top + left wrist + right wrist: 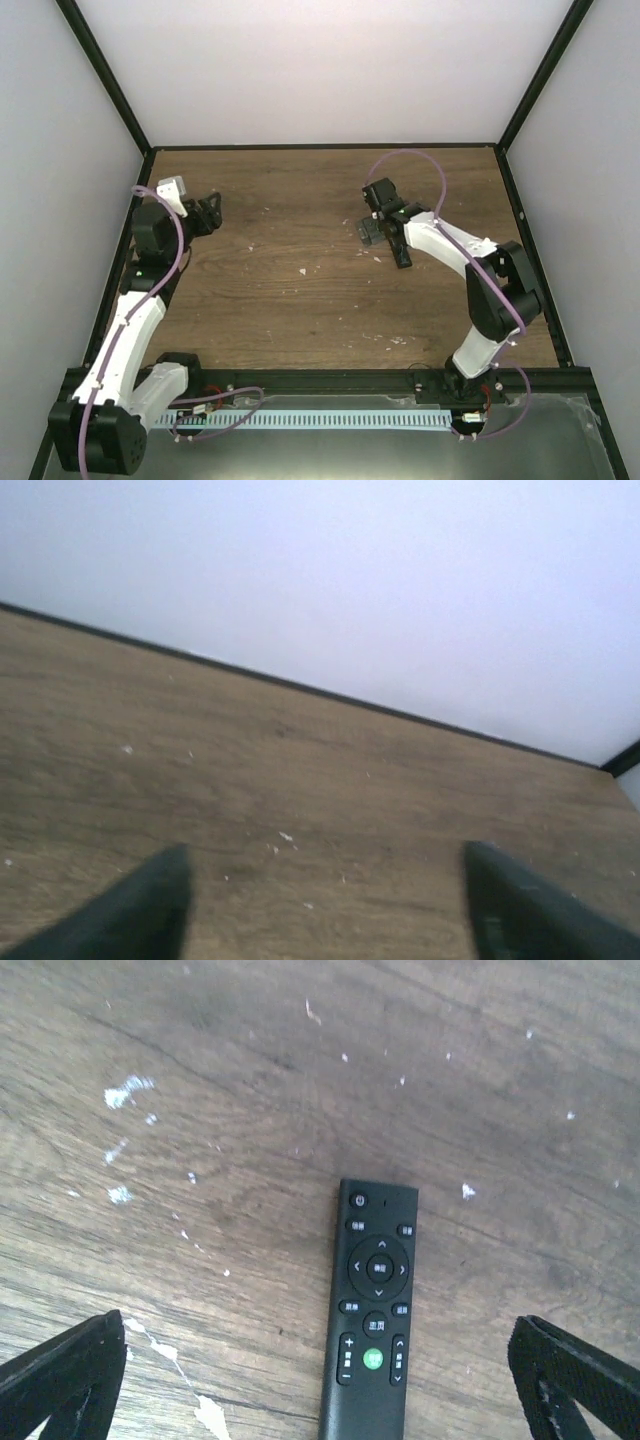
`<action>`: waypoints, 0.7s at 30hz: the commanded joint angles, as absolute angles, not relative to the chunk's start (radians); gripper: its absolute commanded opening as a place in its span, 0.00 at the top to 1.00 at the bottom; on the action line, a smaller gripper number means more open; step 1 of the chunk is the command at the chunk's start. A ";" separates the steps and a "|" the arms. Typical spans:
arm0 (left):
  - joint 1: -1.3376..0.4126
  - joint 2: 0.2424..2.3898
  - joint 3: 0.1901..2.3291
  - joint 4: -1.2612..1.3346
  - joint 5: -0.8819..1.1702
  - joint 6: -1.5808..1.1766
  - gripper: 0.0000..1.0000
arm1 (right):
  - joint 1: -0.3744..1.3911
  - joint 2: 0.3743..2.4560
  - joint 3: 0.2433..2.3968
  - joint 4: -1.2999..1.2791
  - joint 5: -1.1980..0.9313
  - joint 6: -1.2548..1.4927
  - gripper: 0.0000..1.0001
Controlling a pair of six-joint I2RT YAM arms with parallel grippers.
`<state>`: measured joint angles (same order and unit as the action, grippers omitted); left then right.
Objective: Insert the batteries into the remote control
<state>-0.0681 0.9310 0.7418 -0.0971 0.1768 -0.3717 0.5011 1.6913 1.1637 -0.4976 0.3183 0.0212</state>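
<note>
Remote control point(370, 1310) (labels point(375, 1327) unreadable) lies below parted right jaws; left jaws parted.

Pale specks point(125, 1090) litter the wooden table point(280, 320).

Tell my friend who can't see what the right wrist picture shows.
A slim black remote control lies button-side up on a brown wooden table dotted with white specks. Two black fingers stand wide apart at the bottom corners, touching nothing.

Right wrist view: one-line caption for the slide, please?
Right gripper, open, above the black remote control lying button-side up on the speckled wooden table.
</note>
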 commanded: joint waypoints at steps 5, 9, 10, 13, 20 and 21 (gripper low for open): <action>-0.067 0.897 0.809 -0.136 0.018 -0.320 0.00 | 0.490 1.605 1.170 -0.396 0.234 0.042 0.00; -0.067 0.940 0.869 -0.198 -0.001 -0.312 0.00 | 0.466 1.492 1.159 -0.308 0.149 0.081 0.00; -0.067 0.942 0.873 -0.199 -0.005 -0.314 0.00 | 0.463 1.466 1.154 -0.286 0.144 0.084 0.00; -0.067 0.930 0.862 -0.180 -0.022 -0.329 0.00 | 0.457 1.399 1.148 -0.233 0.168 0.079 0.00; -0.067 0.934 0.862 -0.176 -0.015 -0.333 0.00 | 0.448 1.334 1.156 -0.214 0.235 0.064 0.00; -0.067 0.934 0.862 -0.175 -0.014 -0.332 0.00 | 0.448 1.331 1.155 -0.215 0.237 0.065 0.00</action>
